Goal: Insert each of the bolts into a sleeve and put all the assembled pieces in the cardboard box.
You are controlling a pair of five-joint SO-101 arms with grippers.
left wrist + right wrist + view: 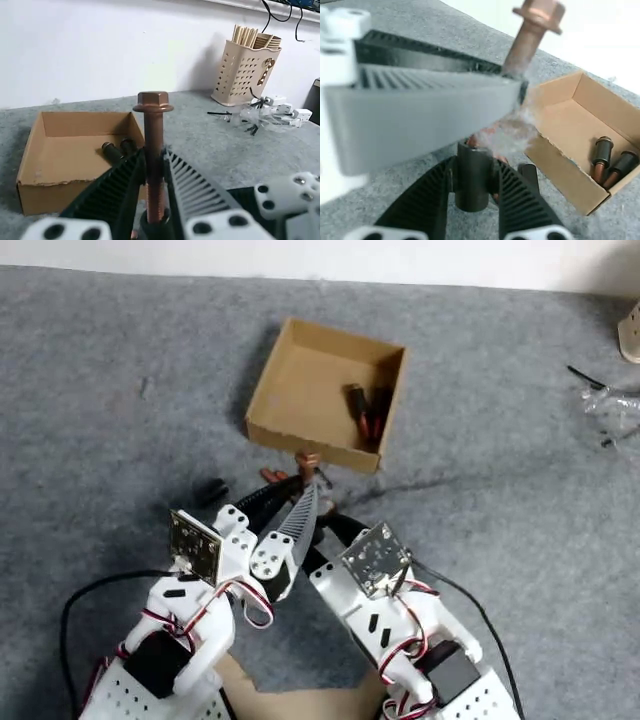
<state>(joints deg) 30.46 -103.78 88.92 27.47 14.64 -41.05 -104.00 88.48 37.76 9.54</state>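
Grey carpeted table (100, 390). At the left of the work area a loose black sleeve (210, 489) lies on the carpet. Just right of it are copper bolt pieces (272, 476), also on the carpet, count unclear, partly under the arms. The left gripper (154, 159) comes in from the lower left of the high view with its fingers clenched on the copper bolt (153, 125). The shank is pinched between the ribbed jaws and the hex flange head sticks out past the fingertips. The right gripper (474, 167) comes from the lower right and sits close under the left one, fingers closed around a held sleeve (472, 182), black, gripped across its body. The bolt's lower end sits at the sleeve's mouth; how far in it goes cannot be told because the left jaw blocks it. Both grippers meet just in front of the cardboard box (300, 370), near its front wall, bolt head close to that wall. The box is open-topped, with two assembled pieces (366, 410) lying side by side in its right-hand part near the right wall. Further right, well apart from the box, a clear plastic bag (612, 405) with small dark bits lies on the carpet. The left wrist view has a beige perforated basket (247, 70) of wooden sticks by the wall, with white plastic parts (275, 109) beside it.
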